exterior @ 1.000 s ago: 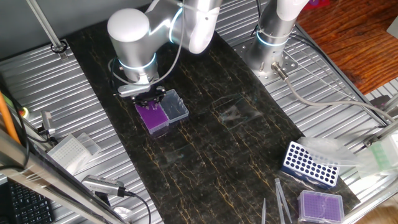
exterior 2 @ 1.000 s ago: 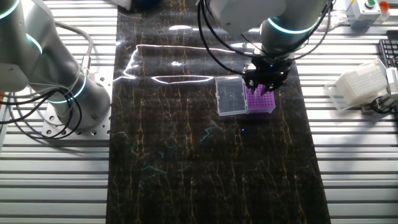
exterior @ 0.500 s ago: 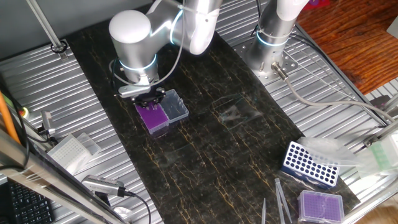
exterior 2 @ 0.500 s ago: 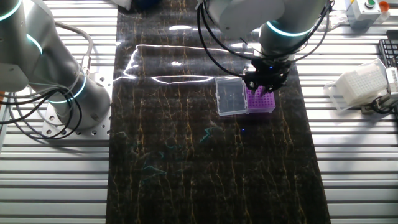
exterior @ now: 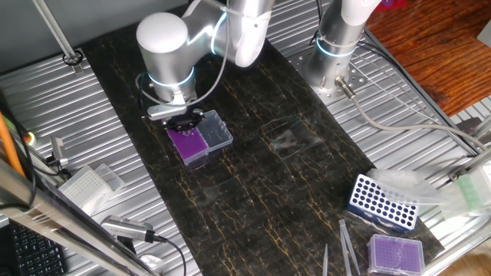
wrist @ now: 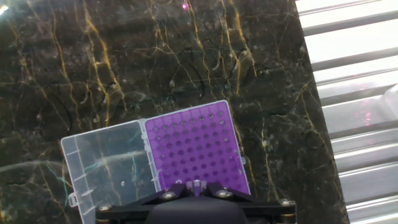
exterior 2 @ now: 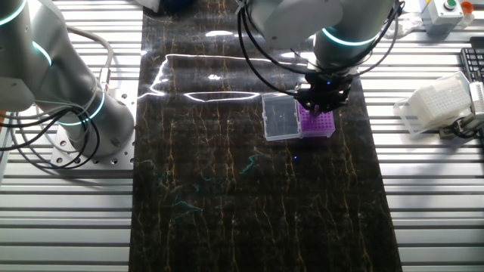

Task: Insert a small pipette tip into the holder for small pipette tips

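Note:
The holder for small pipette tips [exterior: 189, 144] [exterior 2: 318, 122] [wrist: 196, 146] rests on the dark marbled mat, its vivid purple grid facing up. Its clear lid [exterior: 217, 132] [exterior 2: 280, 117] [wrist: 109, 165] lies open flat beside it. My gripper [exterior: 186, 123] [exterior 2: 321, 102] [wrist: 196, 185] hangs just over the holder, pointing down. In the hand view the fingers are closed together on a small pale piece, the small pipette tip [wrist: 197, 183], of which only the top end shows. Whether the tip touches the grid I cannot tell.
A blue rack with round holes [exterior: 381, 202] and a paler purple box [exterior: 395, 253] sit at the mat's near right, with tweezers [exterior: 345, 245] beside them. White tip boxes [exterior: 84, 184] [exterior 2: 435, 106] lie on the ribbed table. A second arm's base [exterior: 334, 46] [exterior 2: 68, 98] stands off the mat.
The arm has stayed almost still over the holder, with the gripper staying shut. The holder and lid have not moved.

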Action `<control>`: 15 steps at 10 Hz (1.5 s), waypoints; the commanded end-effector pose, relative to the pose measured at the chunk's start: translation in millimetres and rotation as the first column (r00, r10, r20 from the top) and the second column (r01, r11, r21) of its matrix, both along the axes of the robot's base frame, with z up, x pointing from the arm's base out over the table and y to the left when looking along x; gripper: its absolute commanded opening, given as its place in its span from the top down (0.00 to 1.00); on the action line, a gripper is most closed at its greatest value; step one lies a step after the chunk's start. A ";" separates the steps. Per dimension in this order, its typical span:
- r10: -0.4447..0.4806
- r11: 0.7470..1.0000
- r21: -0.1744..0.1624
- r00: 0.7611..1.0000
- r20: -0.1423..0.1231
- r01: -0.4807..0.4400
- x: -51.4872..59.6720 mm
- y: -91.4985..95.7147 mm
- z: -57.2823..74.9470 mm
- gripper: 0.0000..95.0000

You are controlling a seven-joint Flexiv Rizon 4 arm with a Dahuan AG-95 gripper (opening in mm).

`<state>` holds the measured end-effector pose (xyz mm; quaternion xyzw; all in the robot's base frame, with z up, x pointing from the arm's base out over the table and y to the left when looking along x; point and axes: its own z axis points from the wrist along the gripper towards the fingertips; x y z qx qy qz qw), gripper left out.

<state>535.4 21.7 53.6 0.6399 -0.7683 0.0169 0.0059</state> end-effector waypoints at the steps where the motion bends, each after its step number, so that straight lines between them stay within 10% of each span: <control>1: -0.089 0.996 0.003 0.996 -0.004 0.089 -0.4 0.4 2.3 1.00; 9: -0.243 0.969 0.037 0.970 0.004 0.243 1.2 1.6 5.1 1.00; 15: -0.326 0.944 0.079 0.942 0.085 0.320 12.3 8.6 16.7 1.00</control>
